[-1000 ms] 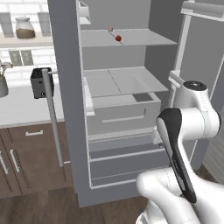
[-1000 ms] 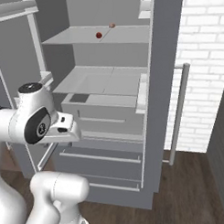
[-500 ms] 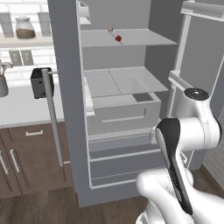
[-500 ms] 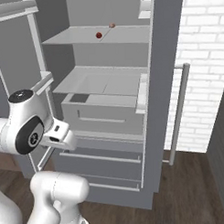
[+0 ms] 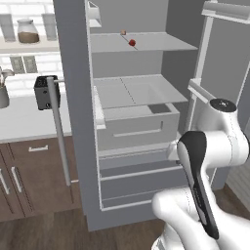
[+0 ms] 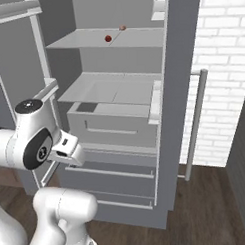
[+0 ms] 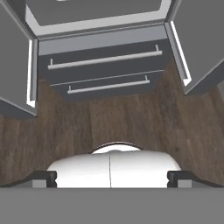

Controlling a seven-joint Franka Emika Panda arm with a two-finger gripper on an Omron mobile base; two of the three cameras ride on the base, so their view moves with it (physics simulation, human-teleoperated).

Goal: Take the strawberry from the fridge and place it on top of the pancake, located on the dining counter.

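Nearest to us the gripper point(image 7: 111, 177) pointed down at the dark wood floor point(image 7: 113, 118), its jaws spread to their widest and holding nothing, the two dark fingertips point(image 7: 43, 178) far apart at the bottom of the hand view. Just beyond the floor we saw the two lower drawers point(image 7: 105, 70) of the fridge point(image 5: 73, 97), each with a long silver bar, and the open doors on either side. From the base views we saw the fridge standing with both doors swung wide, and a pale grey drawer point(image 5: 136, 124) pulled partly out at mid height. Farther up, on the upper shelf point(image 6: 116, 40), lay the strawberry point(image 5: 132, 42), small and red, towards the middle of the shelf, with a small tan lump point(image 5: 123, 32) behind it and apart from it. To the left of the fridge a white tabletop point(image 5: 24, 117) carried a black toaster point(image 5: 45, 93) over brown cabinets point(image 5: 29, 176)
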